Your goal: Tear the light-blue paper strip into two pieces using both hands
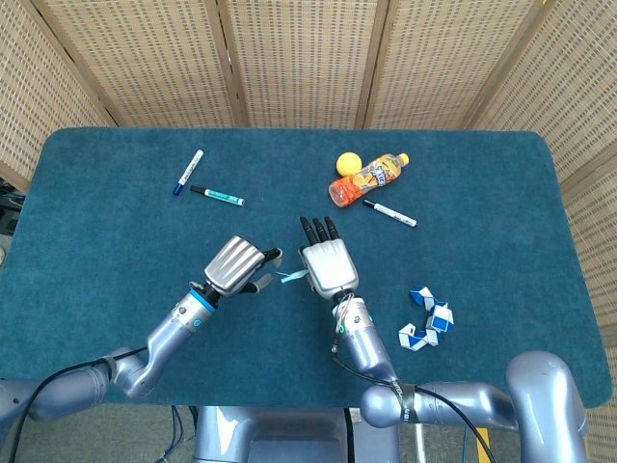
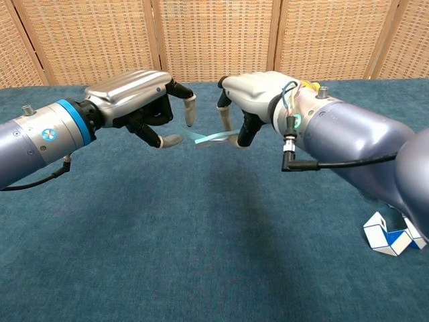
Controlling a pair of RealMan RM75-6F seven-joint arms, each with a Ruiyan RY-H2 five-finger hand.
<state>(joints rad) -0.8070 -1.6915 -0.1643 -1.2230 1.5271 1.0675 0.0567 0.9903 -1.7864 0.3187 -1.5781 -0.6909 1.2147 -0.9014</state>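
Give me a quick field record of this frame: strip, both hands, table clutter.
strip: light-blue paper strip, in one piece, off the table
right hand: pinches the strip's right end
left hand: fingers apart at the strip's free left end, no grip visible
table: dark teal cloth
clutter: two markers far left; orange bottle, yellow ball, another marker; blue-white twist puzzle

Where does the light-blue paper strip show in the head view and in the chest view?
Head view: the light-blue paper strip sits just below picture centre, between the two hands.
Chest view: the strip hangs above the table, upper middle, pinched by the right hand, its free end toward the left hand.
Shared landmark: the blue-and-white twist puzzle, lower right in both.
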